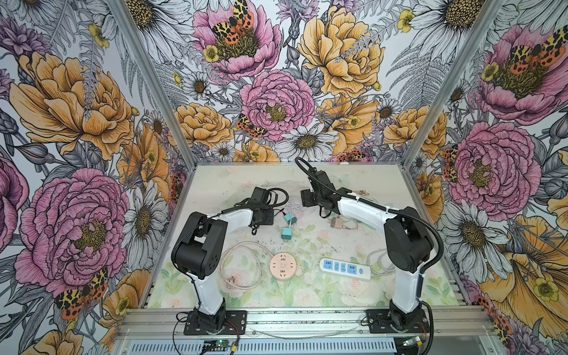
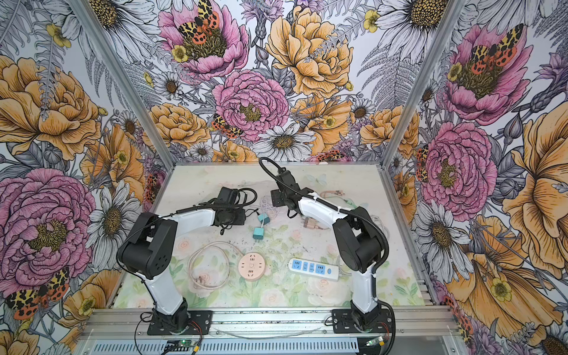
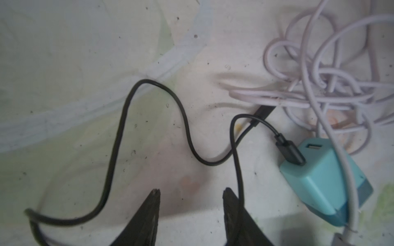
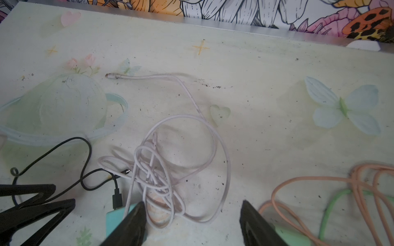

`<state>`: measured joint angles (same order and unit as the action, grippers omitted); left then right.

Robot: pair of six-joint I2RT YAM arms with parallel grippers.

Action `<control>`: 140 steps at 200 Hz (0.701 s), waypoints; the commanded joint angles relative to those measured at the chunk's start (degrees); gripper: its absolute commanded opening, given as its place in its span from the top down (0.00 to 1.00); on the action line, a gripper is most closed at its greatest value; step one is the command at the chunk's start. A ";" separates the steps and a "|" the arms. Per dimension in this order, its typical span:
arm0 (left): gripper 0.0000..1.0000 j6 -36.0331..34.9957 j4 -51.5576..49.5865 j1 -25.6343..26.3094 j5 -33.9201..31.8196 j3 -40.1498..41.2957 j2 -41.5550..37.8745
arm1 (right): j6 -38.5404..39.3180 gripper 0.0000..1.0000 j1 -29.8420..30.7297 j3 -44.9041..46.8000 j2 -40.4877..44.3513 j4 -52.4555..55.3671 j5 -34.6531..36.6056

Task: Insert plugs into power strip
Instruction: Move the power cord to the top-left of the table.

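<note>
Closest in: aluminium rail carrying both arm bases. Behind it on the table, white power strip and round pink power strip, neither with a plug in it. Far teal plug and near teal plug lie mid-table, well apart from both strips. Pink-brown plug sits beside the right forearm. Green plug is just beside a right fingertip. Left gripper: jaws partway apart, nothing between them; the far teal plug, black cable plugged in, lies just beside it. Right gripper: jaws wide, empty, over the tangled white cable.
</note>
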<state>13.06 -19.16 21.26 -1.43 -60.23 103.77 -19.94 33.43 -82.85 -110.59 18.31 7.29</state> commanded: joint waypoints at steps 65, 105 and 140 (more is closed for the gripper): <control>0.89 0.41 -1.58 -6.71 -2.11 -0.69 -7.34 | -0.01 0.29 0.41 2.37 4.21 0.68 1.95; 0.92 -0.84 -2.80 -9.89 -0.79 -2.76 -10.36 | -0.07 0.29 0.43 3.56 4.76 0.71 2.30; 0.88 -2.84 -6.16 -10.92 0.72 -7.09 -8.48 | -0.02 0.29 0.41 4.58 5.42 0.79 2.40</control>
<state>12.40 -22.83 10.94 -2.04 -63.70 94.59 -19.94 33.43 -78.98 -108.42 19.11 8.54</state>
